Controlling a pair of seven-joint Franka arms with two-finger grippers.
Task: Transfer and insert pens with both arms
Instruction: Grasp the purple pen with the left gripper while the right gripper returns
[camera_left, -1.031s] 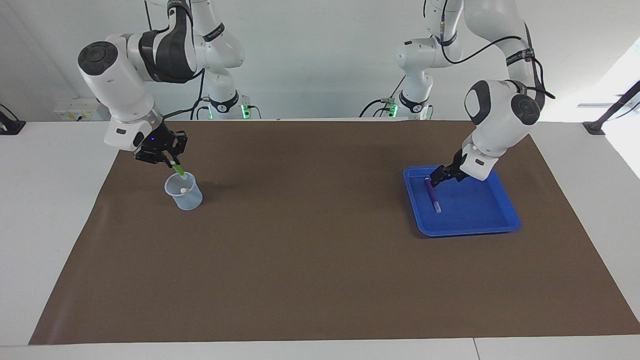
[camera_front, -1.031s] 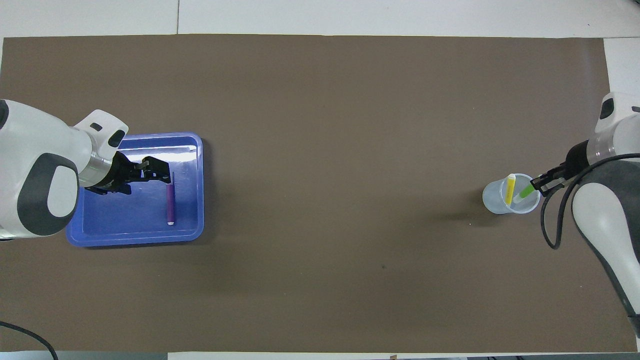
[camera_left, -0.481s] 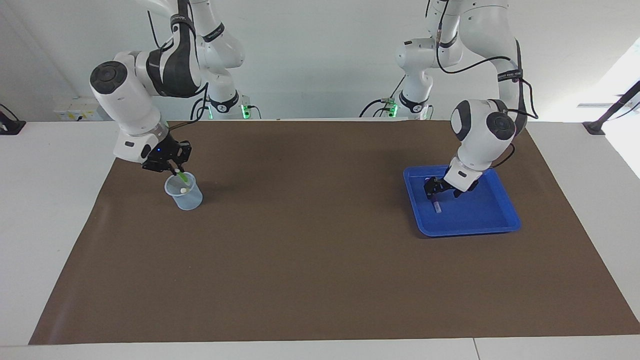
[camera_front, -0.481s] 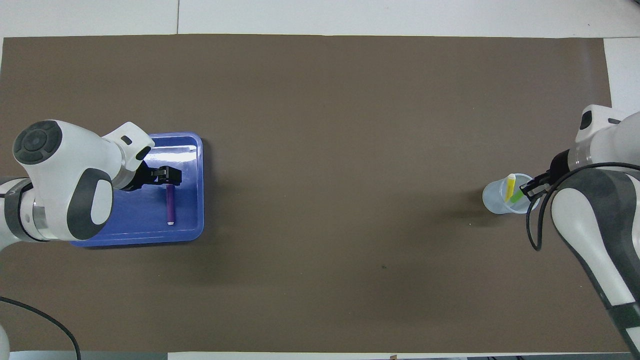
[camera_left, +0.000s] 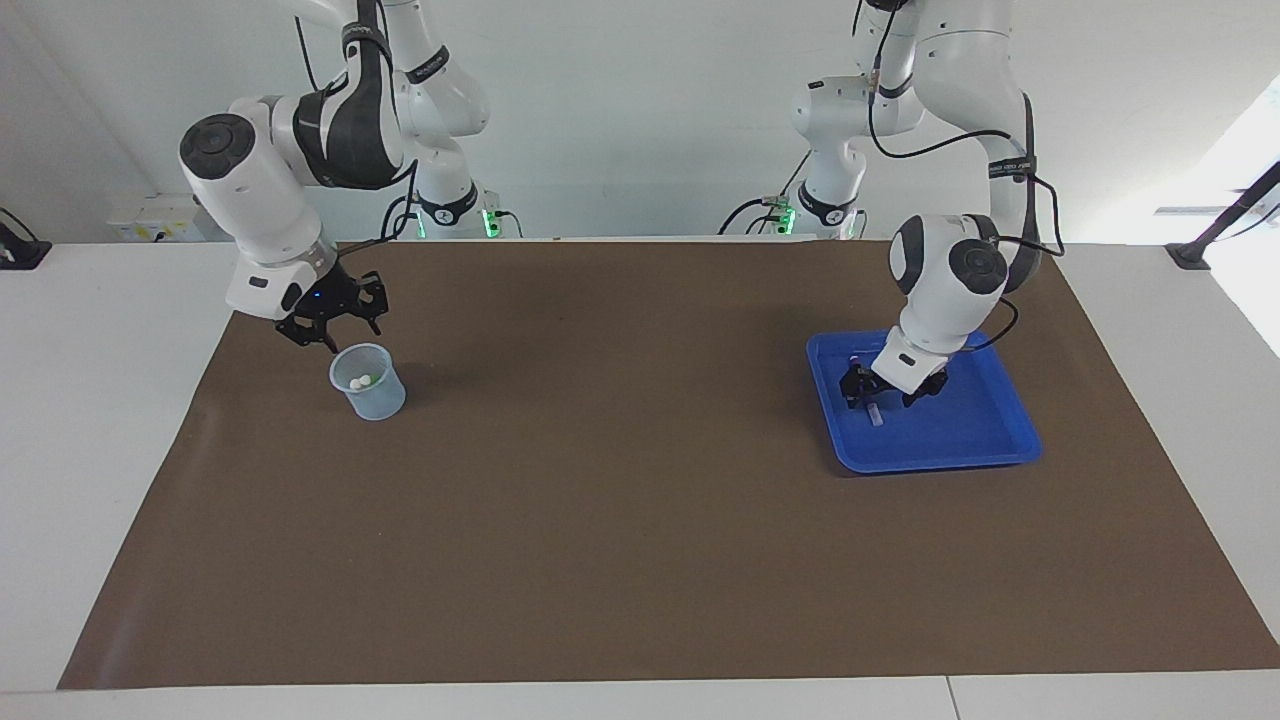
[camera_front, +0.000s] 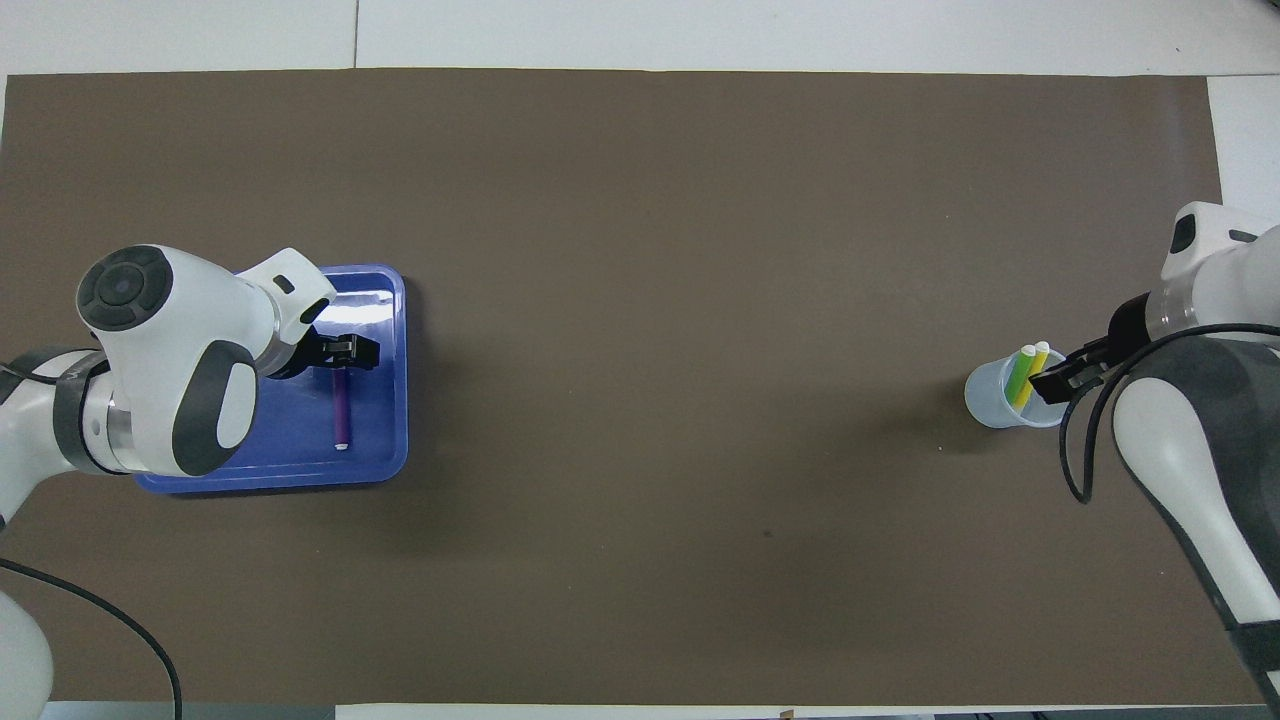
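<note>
The purple pen (camera_front: 341, 412) lies in the blue tray (camera_front: 395, 440) at the left arm's end of the table. Only its pale end (camera_left: 876, 417) shows in the facing view, in the tray (camera_left: 975, 435). My left gripper (camera_left: 877, 391) is open and low over the pen's end farther from the robots, with a finger on each side; it also shows in the overhead view (camera_front: 347, 353). The green pen (camera_front: 1018, 381) and the yellow pen (camera_front: 1036, 362) stand in the clear cup (camera_left: 368, 395). My right gripper (camera_left: 331, 328) is open and empty just above the cup's rim.
A brown mat (camera_left: 620, 520) covers most of the table. The cup (camera_front: 985, 405) stands toward the right arm's end. A thin black bracket (camera_left: 1215, 235) is fixed at the table's corner by the left arm's end.
My right gripper let go of the green pen, which dropped into the cup, and moved down a little. My left gripper moved along the tray and came down around the purple pen.
</note>
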